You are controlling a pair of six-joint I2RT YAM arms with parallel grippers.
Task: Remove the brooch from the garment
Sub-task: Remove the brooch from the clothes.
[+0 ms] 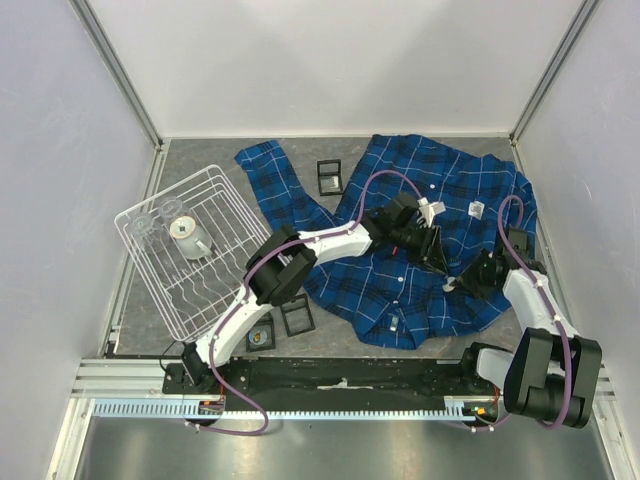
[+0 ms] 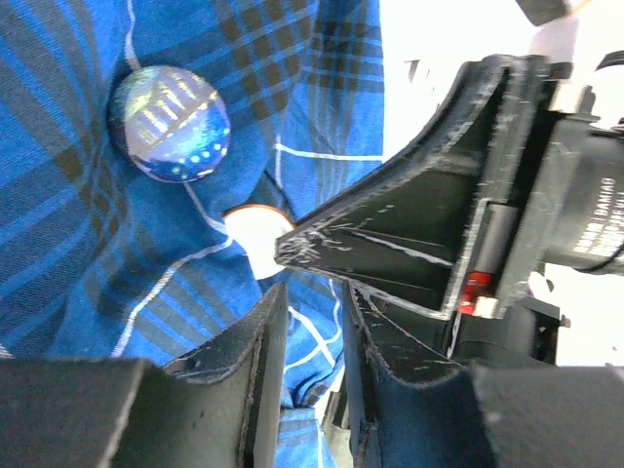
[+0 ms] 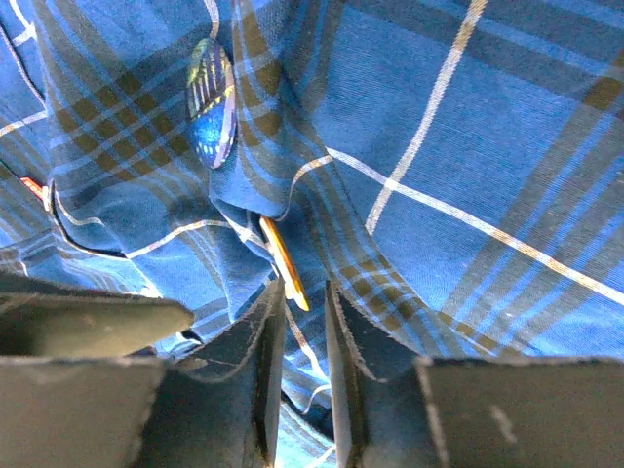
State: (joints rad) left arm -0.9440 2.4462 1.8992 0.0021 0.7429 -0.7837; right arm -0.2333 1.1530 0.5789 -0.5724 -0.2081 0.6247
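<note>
Your left gripper (image 2: 314, 317) sits low over the shirt front, jaws a narrow gap apart with plaid cloth showing in the gap; you can't tell from either wrist view whether any cloth is pinched. Your right gripper (image 3: 304, 310) comes in from the opposite side, jaws slightly parted and closed on nothing, the gap wider than the thin orange-rimmed disc (image 3: 283, 263) standing edge-on at its mouth. Both arms meet over the middle of the garment (image 1: 470, 190), a blue plaid button-up lying crumpled across the far right of the grey table (image 1: 200, 160), one sleeve thrown out to the left. White wire dish rack (image 1: 165, 290) stands on the left, well apart from the shirt body, with a white mug (image 1: 188, 236) in it. Small black square frames (image 1: 329, 177) lie beside the sleeve and near the front edge. Round iridescent-blue brooch (image 2: 169, 124) is pinned to the cloth just beyond both sets of fingertips. The disc sits between brooch and fingertips, tucked in a fold; one right finger (image 2: 390, 244) has its tip at the disc's edge.
</note>
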